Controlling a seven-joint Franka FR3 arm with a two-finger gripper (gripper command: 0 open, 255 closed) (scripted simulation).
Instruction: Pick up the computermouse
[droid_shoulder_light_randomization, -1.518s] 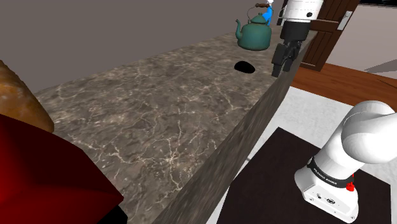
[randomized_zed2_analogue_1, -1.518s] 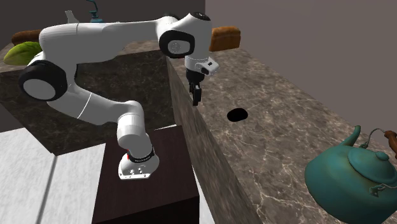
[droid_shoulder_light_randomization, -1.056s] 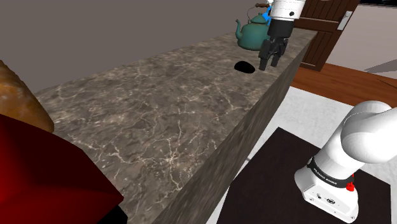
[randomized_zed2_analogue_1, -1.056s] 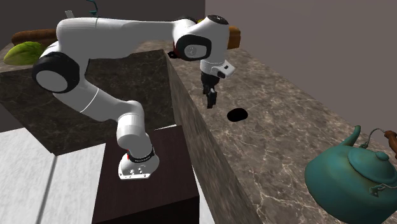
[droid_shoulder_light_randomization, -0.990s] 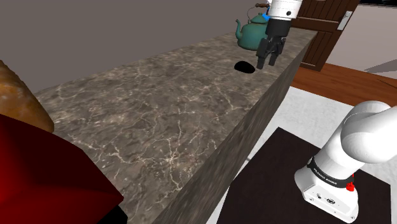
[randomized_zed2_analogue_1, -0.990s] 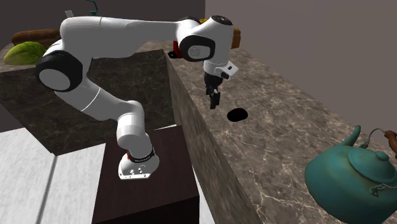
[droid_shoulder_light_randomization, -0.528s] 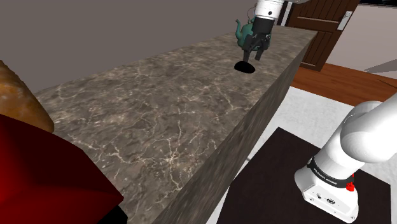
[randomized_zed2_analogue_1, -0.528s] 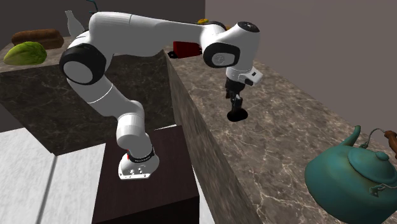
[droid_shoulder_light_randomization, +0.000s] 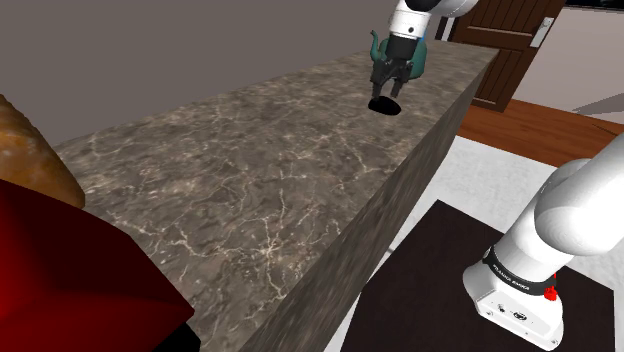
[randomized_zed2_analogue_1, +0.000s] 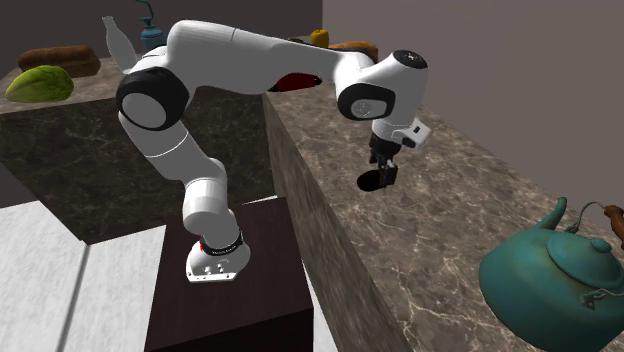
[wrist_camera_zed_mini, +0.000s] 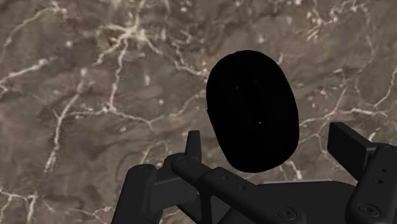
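Black all over and with no texture showing, the computer mouse (wrist_camera_zed_mini: 253, 111) lies flat on the brown, pale-veined stone worktop (droid_shoulder_light_randomization: 250, 170). It sits towards the long edge that faces the robot's stand, in the stretch of worktop nearer the teal kettle (randomized_zed2_analogue_1: 555, 275). It is probably a light, rigid shell with a rounded, slick back, so a pinch high on the dome could let it squirt out. Its two long sides, low down where they run closest to parallel, look like the better place to hold it. It should stand a firm squeeze without damage.

The gripper (wrist_camera_zed_mini: 270, 149) hangs just above the mouse with its fingers (wrist_camera_zed_mini: 192, 145) spread apart. The nearer end of the mouse lies between them, and neither finger plainly touches it. One finger stands just beside the shell and the other a little clear of it, so the hold looks slightly off-centre.

Bare stone surrounds the mouse on every side, and the kettle stands well apart. The nearby long edge is the only limit, since a sideways nudge there could push the mouse off. A straight lift has open room above.
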